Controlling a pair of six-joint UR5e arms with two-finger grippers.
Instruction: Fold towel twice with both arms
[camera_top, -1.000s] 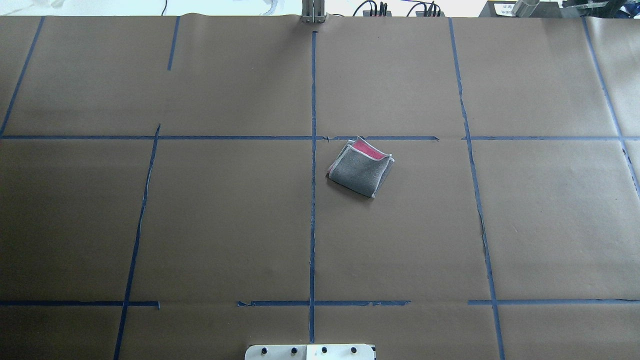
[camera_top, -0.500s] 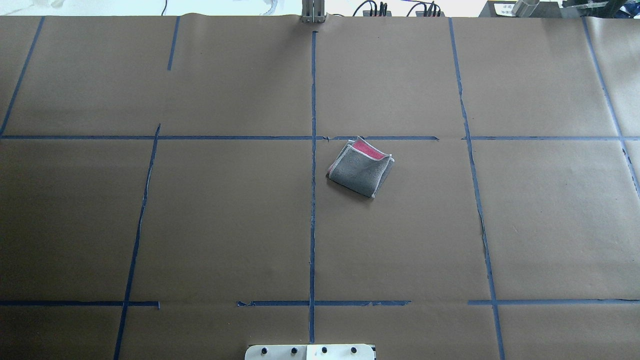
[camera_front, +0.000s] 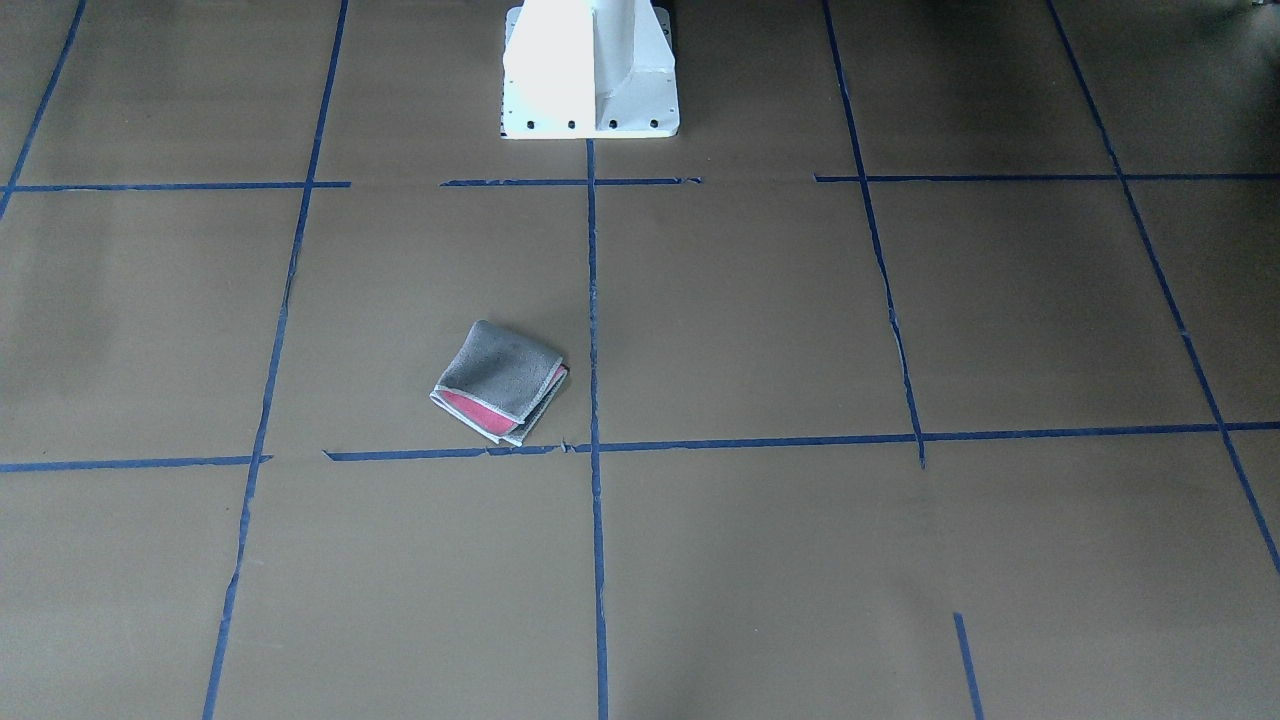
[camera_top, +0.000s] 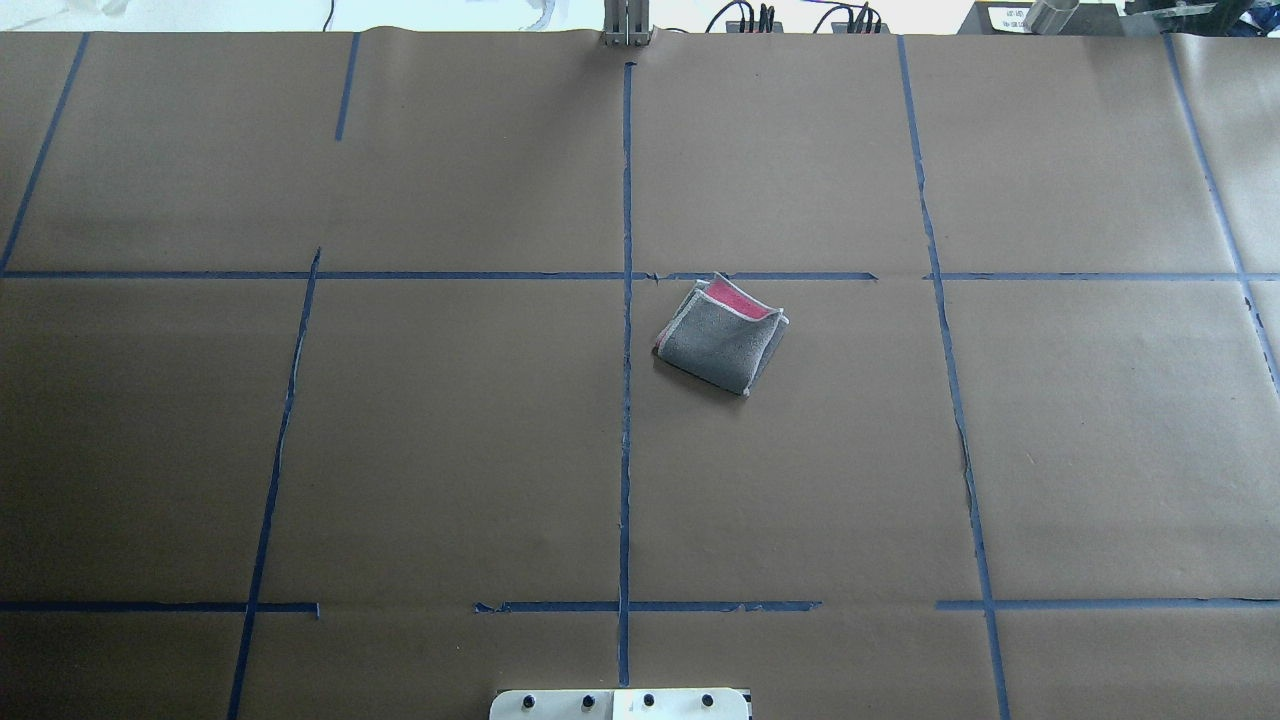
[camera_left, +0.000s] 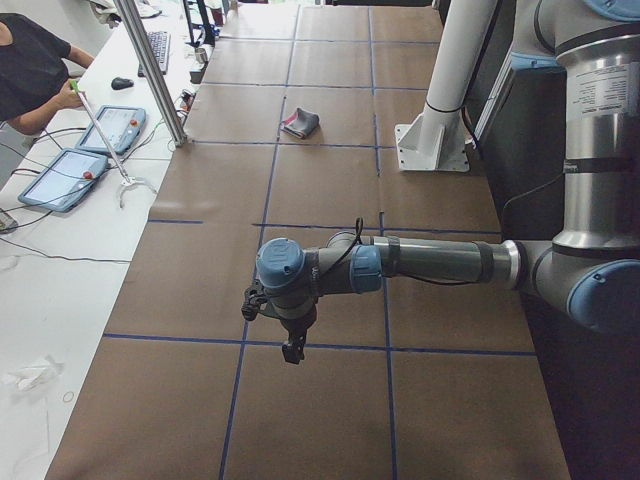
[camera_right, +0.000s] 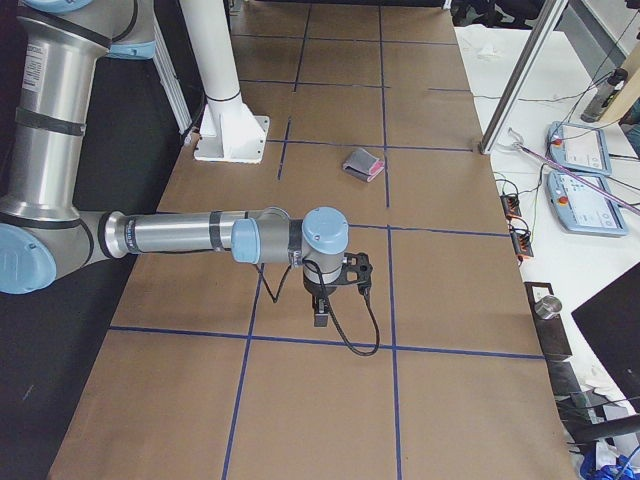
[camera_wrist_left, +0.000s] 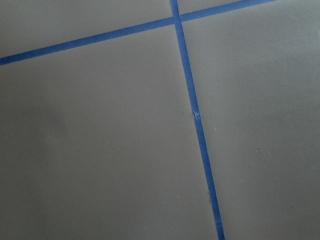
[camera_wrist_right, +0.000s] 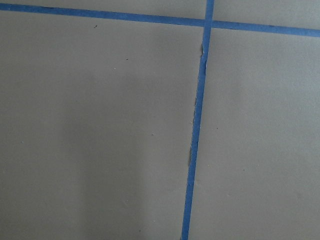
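Note:
The towel (camera_top: 720, 338) lies folded into a small square on the brown paper, grey face up with a pink strip along its far edge, just right of the centre tape line. It also shows in the front-facing view (camera_front: 498, 381), the left view (camera_left: 300, 123) and the right view (camera_right: 363, 163). Neither arm is near it. My left gripper (camera_left: 292, 350) hangs over the table's left end and my right gripper (camera_right: 320, 320) over its right end. They show only in the side views, so I cannot tell if they are open or shut.
Blue tape lines (camera_top: 626, 400) divide the brown paper into squares. The white pedestal base (camera_front: 590, 70) stands at the robot's edge. Tablets (camera_left: 110, 128) sit on the white bench across the table, and a person is behind it. Both wrist views show only paper and tape.

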